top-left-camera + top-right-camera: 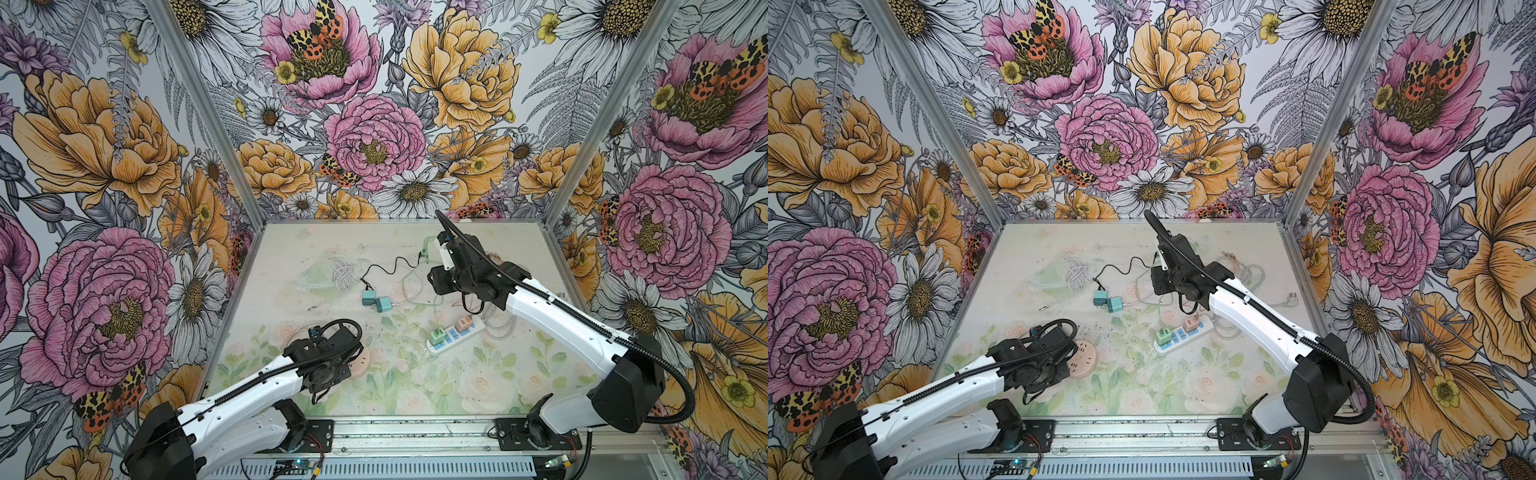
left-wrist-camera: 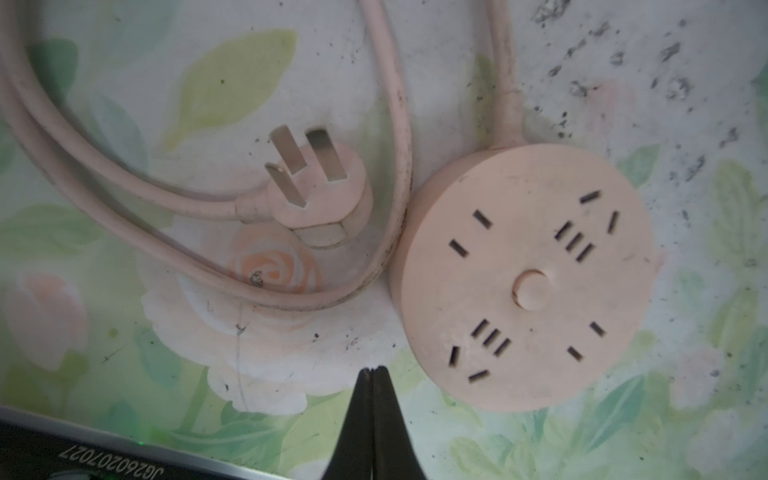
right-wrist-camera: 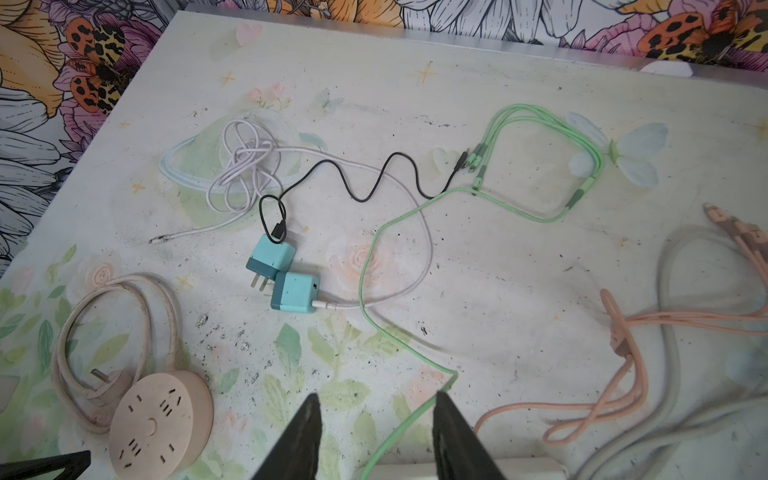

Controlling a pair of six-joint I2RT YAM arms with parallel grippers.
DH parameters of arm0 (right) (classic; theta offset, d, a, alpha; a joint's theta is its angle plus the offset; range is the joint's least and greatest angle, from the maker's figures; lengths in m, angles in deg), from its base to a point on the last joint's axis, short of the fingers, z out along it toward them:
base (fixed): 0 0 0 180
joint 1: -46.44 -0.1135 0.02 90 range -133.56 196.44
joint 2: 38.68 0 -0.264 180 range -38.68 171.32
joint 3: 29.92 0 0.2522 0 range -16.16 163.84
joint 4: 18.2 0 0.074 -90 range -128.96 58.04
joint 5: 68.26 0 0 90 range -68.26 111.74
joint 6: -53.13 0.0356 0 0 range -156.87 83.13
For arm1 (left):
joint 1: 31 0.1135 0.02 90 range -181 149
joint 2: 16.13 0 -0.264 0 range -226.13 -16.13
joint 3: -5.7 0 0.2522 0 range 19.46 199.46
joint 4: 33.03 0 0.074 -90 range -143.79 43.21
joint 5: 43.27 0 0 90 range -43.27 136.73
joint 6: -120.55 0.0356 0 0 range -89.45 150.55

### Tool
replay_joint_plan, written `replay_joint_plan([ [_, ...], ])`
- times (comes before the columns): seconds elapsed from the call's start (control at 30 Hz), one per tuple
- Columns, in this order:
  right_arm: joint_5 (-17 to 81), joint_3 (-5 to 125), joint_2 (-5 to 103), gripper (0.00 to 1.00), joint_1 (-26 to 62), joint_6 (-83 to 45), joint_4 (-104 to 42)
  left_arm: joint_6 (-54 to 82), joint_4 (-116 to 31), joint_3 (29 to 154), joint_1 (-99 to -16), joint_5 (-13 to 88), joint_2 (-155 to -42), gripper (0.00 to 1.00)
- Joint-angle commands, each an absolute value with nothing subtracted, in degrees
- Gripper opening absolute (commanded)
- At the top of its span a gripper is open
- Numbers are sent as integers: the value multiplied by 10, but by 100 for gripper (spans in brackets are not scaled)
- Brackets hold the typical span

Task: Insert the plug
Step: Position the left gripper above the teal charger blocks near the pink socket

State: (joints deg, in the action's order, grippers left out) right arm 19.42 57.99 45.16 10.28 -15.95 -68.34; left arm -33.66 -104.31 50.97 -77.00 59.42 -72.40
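A pink three-pin plug lies pins-up on the table inside its own looped pink cord, next to the round pink socket hub. My left gripper hovers just above them, shut and empty, its tips near the hub's rim. Two teal charger plugs lie touching each other mid-table, one with a black cable, the other with a white one. My right gripper is open and empty above the white power strip, with a green cable running between its fingers.
A green charger and a pink charger sit plugged into the power strip. Loose cables spread over the far table: a white coil, a green multi-head cable, pink and grey cables at the right. Metal wall frames border the table.
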Motion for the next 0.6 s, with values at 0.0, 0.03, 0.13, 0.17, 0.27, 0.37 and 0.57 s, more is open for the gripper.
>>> replay_joint_plan([
  [0.0,190,593,452,45,107,-171,-667,-342,-987,493,-765,594,-738,0],
  [0.03,189,593,452,45,107,-172,-668,-338,-973,491,-764,591,-746,0],
  [0.13,190,593,449,46,109,-173,-668,-327,-949,492,-764,595,-772,0],
  [0.17,192,593,448,46,110,-173,-668,-321,-941,495,-761,597,-780,0],
  [0.27,199,593,448,47,114,-173,-668,-304,-910,498,-752,595,-801,0],
  [0.37,206,592,449,47,119,-168,-669,-291,-887,514,-749,600,-827,0],
  [0.57,218,581,444,48,134,-164,-669,-261,-863,560,-746,606,-883,0],
])
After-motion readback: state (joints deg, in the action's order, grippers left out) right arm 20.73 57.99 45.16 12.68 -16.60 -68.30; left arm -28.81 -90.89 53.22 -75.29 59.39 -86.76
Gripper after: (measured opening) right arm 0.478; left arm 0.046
